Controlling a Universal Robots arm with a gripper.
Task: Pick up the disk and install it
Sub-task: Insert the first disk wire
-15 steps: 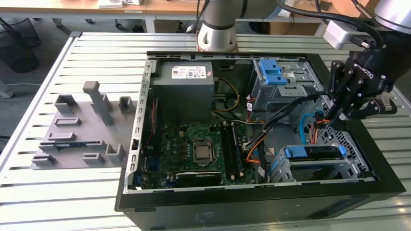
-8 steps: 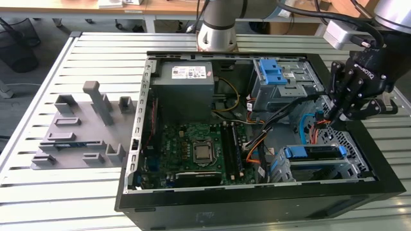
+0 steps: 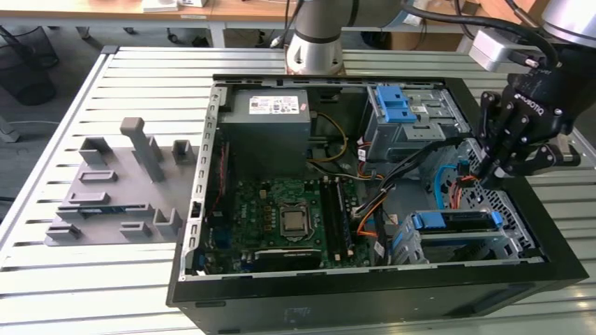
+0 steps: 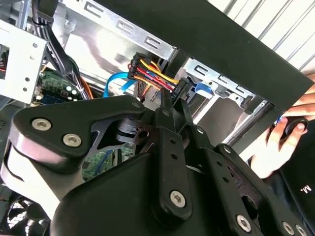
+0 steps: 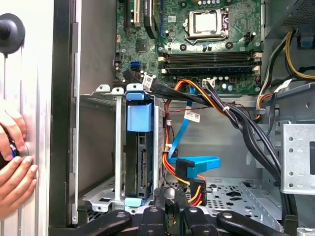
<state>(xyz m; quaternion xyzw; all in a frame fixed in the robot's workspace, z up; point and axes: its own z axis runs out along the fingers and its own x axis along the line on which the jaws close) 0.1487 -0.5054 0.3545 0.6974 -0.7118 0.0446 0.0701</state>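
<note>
The disk [image 3: 453,224] sits in the lower drive cage at the front corner of the open computer case, at the exterior view's right, framed by its blue carrier. In the first wrist view the disk [image 5: 140,157] stands on edge in the cage, its blue tab facing the motherboard. My gripper [image 3: 486,176] hangs inside the case just behind that cage. In the second wrist view the gripper [image 4: 173,104] has its fingers [image 4: 163,129] pressed together on a black power connector [image 4: 178,90] with red, yellow and black wires. A blue data cable [image 5: 198,163] lies beside it.
The motherboard [image 3: 289,213], the grey power-supply box [image 3: 270,115] and an upper drive cage with blue latches [image 3: 396,105] crowd the case. A cable bundle [image 5: 236,115] crosses near my fingers. A person's hands [image 5: 12,164] rest at the case wall. A grey fixture [image 3: 116,185] lies outside.
</note>
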